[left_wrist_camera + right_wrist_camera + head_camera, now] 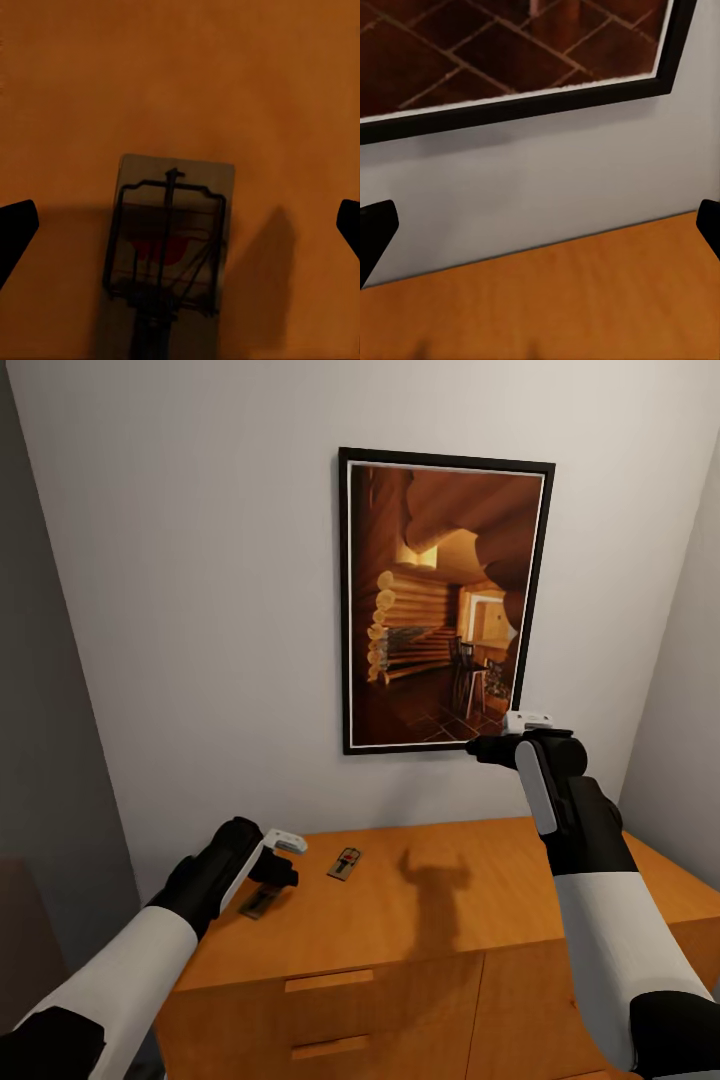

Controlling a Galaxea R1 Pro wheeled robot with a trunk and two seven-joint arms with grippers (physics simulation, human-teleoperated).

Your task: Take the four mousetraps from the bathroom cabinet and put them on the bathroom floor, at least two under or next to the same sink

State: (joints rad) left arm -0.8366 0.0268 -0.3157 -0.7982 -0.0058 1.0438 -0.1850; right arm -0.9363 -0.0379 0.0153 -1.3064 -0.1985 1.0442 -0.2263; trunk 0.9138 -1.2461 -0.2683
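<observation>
Two mousetraps lie on the flat top of the orange-brown cabinet [430, 900]. One mousetrap [345, 863] lies free near the back left of that top. My left gripper [273, 878] hangs just over the other mousetrap [257, 904], close to the left edge. In the left wrist view this mousetrap [169, 240] rests flat on the wood between my spread fingertips [15, 232], untouched, so the gripper is open. My right gripper [483, 748] is raised high above the cabinet in front of the picture, open and holding nothing, its fingertips [375, 232] wide apart.
A black-framed picture [445, 600] of a log interior hangs on the white wall behind the cabinet. Drawer fronts with slot handles [328, 980] face me. A grey wall [50, 740] closes the left side, another wall [685, 690] the right.
</observation>
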